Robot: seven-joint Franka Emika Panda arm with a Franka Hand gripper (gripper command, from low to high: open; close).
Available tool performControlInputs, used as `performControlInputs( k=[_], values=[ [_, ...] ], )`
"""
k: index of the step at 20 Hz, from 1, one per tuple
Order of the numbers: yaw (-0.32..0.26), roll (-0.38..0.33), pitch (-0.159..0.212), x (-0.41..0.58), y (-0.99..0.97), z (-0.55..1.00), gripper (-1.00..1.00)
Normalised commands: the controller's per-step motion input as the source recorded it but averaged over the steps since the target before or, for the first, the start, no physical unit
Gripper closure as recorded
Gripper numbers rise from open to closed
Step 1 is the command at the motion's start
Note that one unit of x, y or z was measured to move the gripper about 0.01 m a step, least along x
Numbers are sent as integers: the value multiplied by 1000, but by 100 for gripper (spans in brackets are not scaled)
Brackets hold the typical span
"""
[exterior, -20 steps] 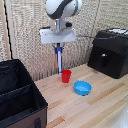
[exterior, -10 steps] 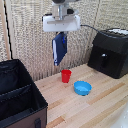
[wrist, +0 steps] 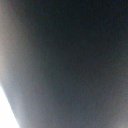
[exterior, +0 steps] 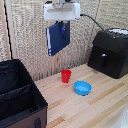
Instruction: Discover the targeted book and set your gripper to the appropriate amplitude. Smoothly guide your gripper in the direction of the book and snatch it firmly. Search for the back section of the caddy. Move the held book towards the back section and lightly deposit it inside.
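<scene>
Book [exterior: 57, 39], navy hardcover, is hanging in the air well above the wooden table [exterior: 95, 107], tilted slightly, its upper edge pinched between the blue-tipped fingers of the gripper [exterior: 62, 27], which is clamped on it just under the white wrist block. Wrist view is showing only a dark blurred surface filling the frame with a pale sliver at one corner, likely the book cover right up against the lens, so nothing else is readable there. Below the book, a small red cup [exterior: 66, 76] is standing upright on the table, and a blue bowl [exterior: 82, 88] is sitting just beside it toward the exterior view's right. Black appliance with a front handle [exterior: 108, 52] is sitting at the exterior view's right, well apart. Caddy [exterior: 20, 100], black fabric with dividers, is sitting at the exterior view's lower left, well apart from the book. Step in hand, judging: grasp looks done, carry phase. Next move is calling for travelling toward the caddy, lining the book's thin edge up with the back section [exterior: 14, 76], then lowering gently before letting go.
</scene>
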Motion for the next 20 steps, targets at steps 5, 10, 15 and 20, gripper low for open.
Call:
performControlInputs(
  k=[5, 10, 15, 20],
  values=[
    [-160, 112, 0, 81, 459, 587, 100],
    [-84, 30, 1, 142, 787, 474, 100],
    [-79, 0, 0, 175, 898, 130, 100],
    [-70, 0, 5, 210, 914, 70, 100]
  ],
)
